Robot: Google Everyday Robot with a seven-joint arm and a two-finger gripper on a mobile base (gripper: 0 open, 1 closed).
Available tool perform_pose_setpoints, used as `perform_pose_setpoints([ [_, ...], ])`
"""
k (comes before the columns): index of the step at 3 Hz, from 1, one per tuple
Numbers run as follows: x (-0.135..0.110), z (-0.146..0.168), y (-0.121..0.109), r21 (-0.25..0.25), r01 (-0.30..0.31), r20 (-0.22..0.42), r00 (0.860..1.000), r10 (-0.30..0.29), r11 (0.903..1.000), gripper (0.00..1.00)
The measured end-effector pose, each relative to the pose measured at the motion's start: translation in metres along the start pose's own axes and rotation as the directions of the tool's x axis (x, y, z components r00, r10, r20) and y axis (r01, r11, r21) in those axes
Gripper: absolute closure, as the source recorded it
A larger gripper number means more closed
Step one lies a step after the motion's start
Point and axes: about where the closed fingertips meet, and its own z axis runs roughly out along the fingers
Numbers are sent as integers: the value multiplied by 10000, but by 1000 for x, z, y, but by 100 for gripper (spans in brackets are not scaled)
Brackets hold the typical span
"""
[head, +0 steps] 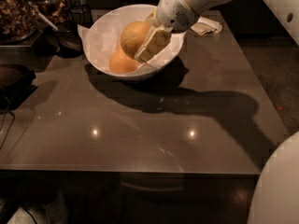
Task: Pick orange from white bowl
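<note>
The white bowl (161,59) stands at the back of the dark table, lined with crinkled white paper. My gripper (140,50) reaches into it from the upper right. It is shut on the paler yellow-orange orange (131,35), which sits raised near the bowl's rim height. One pale finger (152,45) lies along the fruit's right side; the other is hidden behind the fruit. A deeper-orange fruit (121,62) lies lower in the bowl, just left of the fingertip.
Crumpled white paper (206,26) lies behind the arm at the table's back right. Dark containers (28,8) and a dark pan (65,38) crowd the back left. A black object (14,80) lies at the left edge. My white body (280,185) fills the lower right corner.
</note>
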Motion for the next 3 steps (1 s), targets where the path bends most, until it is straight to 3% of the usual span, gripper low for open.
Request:
perform_pose_setpoints([
  [1, -5, 0, 5, -1, -150, 30, 9999, 150, 9999, 100],
  [2, -18, -10, 26, 416, -483, 139, 9988, 478, 9980, 100],
  [3, -26, -17, 61, 1014, -888, 231, 9960, 869, 9909, 100],
])
